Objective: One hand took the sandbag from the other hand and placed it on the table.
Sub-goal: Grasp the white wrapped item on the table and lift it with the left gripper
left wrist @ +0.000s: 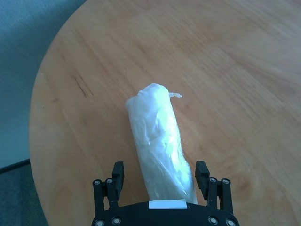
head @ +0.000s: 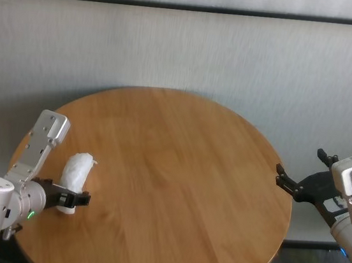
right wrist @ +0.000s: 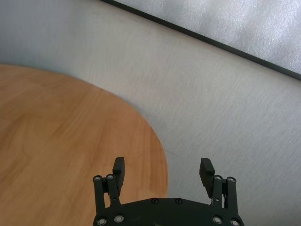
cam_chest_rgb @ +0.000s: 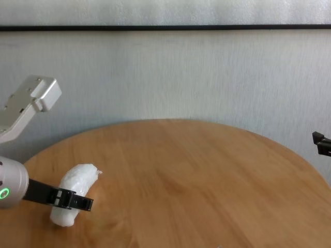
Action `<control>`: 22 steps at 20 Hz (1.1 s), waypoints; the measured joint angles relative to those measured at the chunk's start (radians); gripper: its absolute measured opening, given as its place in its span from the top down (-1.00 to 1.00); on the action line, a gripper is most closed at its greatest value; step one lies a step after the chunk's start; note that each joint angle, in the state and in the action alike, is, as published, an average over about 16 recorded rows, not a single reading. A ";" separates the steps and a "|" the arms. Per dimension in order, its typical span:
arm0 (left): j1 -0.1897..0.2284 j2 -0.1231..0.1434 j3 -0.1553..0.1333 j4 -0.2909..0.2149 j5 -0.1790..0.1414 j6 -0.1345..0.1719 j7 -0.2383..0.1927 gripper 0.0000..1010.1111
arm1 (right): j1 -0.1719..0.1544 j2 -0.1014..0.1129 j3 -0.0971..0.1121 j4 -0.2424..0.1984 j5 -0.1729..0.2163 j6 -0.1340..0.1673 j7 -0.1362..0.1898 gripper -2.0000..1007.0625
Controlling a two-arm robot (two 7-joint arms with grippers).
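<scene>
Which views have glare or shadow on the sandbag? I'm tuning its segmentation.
Left wrist view: the sandbag, between the left gripper's fingers, shows a bright sheen on its top. Chest view: its underside is slightly shaded. Head view: evenly lit.

The white lumpy sandbag (head: 77, 174) lies on the round wooden table's (head: 177, 170) left side, between the green-lit left gripper's (head: 72, 200) fingers; the blue-lit right gripper (head: 295, 183) hangs off the right edge.

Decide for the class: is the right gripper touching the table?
Apart. In the head view the right gripper hangs open past the table's right edge; the right wrist view shows its fingers clear of the wood.
</scene>
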 joint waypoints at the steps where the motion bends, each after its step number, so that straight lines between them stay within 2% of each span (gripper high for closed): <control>1: 0.000 0.000 0.000 0.000 0.000 0.000 0.000 -0.98 | 0.000 0.000 0.000 0.000 0.000 0.000 0.000 -0.99; 12: 0.001 0.001 0.000 -0.002 0.000 -0.001 -0.001 -0.91 | 0.000 0.000 0.000 0.000 0.000 0.000 0.000 -0.99; 17: 0.001 0.001 0.001 -0.002 0.000 -0.002 -0.001 -0.76 | 0.000 0.000 0.000 0.000 0.000 0.000 0.000 -0.99; 22: 0.001 0.002 0.002 -0.003 -0.001 -0.002 -0.001 -0.52 | 0.000 0.000 0.000 0.000 0.000 0.000 0.000 -0.99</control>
